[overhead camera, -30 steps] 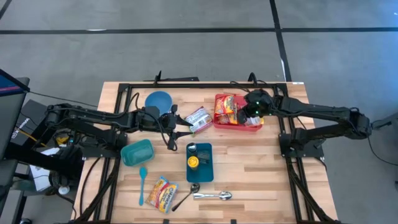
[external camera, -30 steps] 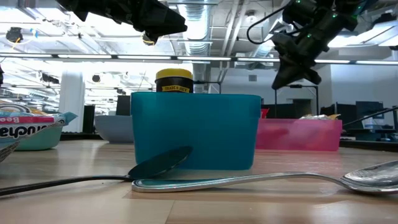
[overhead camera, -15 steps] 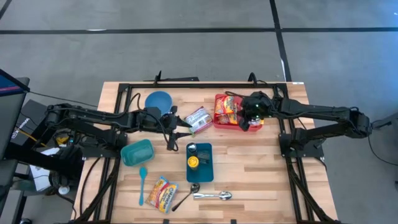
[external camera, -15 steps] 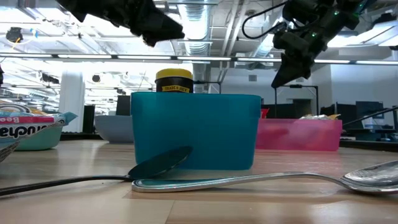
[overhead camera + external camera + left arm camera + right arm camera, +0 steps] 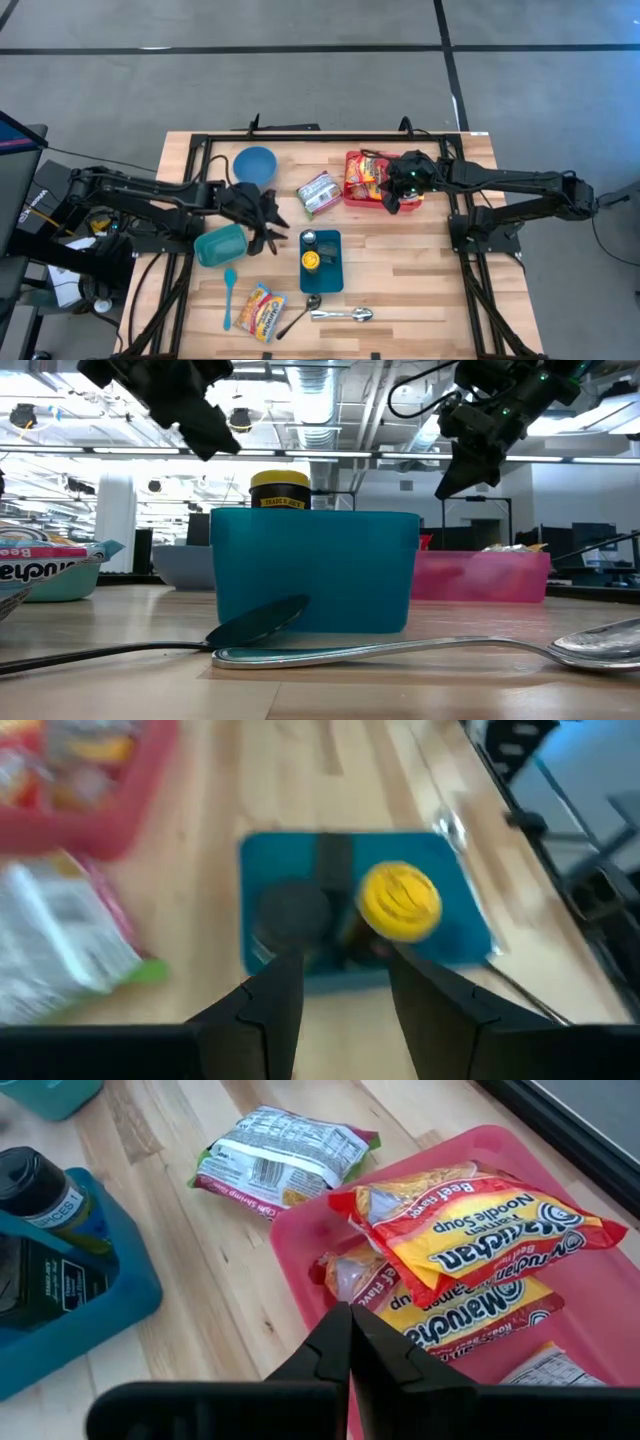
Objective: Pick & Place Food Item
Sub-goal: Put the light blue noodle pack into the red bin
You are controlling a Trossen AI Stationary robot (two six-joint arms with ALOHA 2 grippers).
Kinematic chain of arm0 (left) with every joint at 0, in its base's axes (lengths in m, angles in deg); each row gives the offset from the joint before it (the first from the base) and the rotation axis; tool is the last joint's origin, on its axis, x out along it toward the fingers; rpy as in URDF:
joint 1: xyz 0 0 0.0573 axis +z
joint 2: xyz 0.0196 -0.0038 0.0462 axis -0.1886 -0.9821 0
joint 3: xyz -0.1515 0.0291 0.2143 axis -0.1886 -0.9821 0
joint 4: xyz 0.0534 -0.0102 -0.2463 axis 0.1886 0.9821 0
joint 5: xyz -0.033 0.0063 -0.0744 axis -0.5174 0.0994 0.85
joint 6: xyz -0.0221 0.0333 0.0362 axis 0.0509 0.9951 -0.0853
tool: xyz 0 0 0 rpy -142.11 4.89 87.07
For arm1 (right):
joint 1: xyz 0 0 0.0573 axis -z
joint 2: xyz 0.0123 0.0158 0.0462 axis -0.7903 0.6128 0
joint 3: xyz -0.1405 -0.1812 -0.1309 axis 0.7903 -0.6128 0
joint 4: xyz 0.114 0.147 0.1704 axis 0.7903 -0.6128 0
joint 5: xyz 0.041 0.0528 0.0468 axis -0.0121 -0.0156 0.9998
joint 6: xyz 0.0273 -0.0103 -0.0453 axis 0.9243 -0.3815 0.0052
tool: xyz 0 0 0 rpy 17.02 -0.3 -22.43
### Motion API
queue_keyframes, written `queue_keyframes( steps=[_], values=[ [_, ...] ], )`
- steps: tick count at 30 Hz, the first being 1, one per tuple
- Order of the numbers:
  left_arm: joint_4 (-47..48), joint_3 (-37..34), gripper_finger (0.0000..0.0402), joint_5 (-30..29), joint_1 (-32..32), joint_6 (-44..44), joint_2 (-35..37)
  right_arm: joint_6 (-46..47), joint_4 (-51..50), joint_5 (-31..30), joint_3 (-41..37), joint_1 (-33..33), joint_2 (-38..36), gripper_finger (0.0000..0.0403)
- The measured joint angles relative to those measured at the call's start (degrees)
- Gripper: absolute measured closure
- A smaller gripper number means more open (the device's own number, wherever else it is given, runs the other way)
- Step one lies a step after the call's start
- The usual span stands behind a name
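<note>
Take the red tray (image 5: 378, 200) as your landmark. Two noodle packets (image 5: 470, 1230) already lie inside it, so you are mid-task, between placements. The next candidate is the packet near the spoons; the green-edged food packet (image 5: 318, 189) lies flat on the table just beside the tray, on the side facing the left arm, and nothing is touching it.

Your left gripper (image 5: 268, 218) hangs well away from the tray, past that loose packet, between the teal bowl (image 5: 220, 244) and the blue bin (image 5: 321, 260) that holds a yellow-lidded jar (image 5: 311, 261). Its fingers (image 5: 270, 1010) stand apart with nothing between them, and its wrist camera looks down on the bin and jar, not on the packet. Your right gripper (image 5: 394, 197) hovers over the tray's near edge with its fingers pressed together and empty.

So the step in hand looks like lining up for the next pick, and no grasp has begun. To go on, you would carry the left gripper on, away from the tray, until it stands over the packet near the spoons, lower the open fingers astride the crinkled wrapper, close, then lift and carry it over the tray wall. That packet (image 5: 260, 309) lies far from the tray near the spoons (image 5: 340, 314); that one comes next
</note>
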Motion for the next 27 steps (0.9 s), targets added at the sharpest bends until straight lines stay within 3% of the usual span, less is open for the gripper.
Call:
queue_keyframes(
  steps=[6,13,27],
  values=[
    [6.41,-0.03,0.0257,3.75,-3.03,-3.01,-0.04,0.02,0.15,0.00,0.00,0.00,0.00,0.0402],
    [5.95,-3.35,0.0257,3.77,-8.70,-5.85,-0.11,0.20,0.16,0.01,0.00,0.00,0.00,0.0402],
    [-14.60,-12.18,0.0257,3.77,-15.47,-9.05,-0.08,1.51,1.20,0.02,0.00,0.00,0.00,0.0402]
  ],
)
